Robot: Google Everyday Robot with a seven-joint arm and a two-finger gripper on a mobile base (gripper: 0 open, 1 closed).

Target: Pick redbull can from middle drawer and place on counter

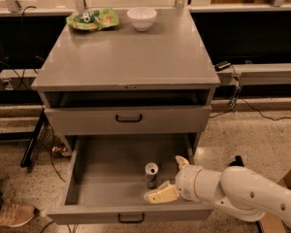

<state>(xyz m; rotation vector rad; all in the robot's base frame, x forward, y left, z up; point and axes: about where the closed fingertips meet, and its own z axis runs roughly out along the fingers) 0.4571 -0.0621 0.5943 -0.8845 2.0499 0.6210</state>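
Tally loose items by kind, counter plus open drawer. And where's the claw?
can: 1, upright in the drawer
bowl: 1, on the counter
green bag: 1, on the counter
Total: 3
claw: open, low in the drawer, just right of the can.

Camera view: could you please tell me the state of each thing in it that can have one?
redbull can: upright on the middle drawer floor, ungripped.
middle drawer: pulled open.
upper drawer: pushed in.
pincer: open, inside the middle drawer, just right of the can.
white bowl: upright at the counter's back edge.
green bag: lying on the counter beside the bowl.
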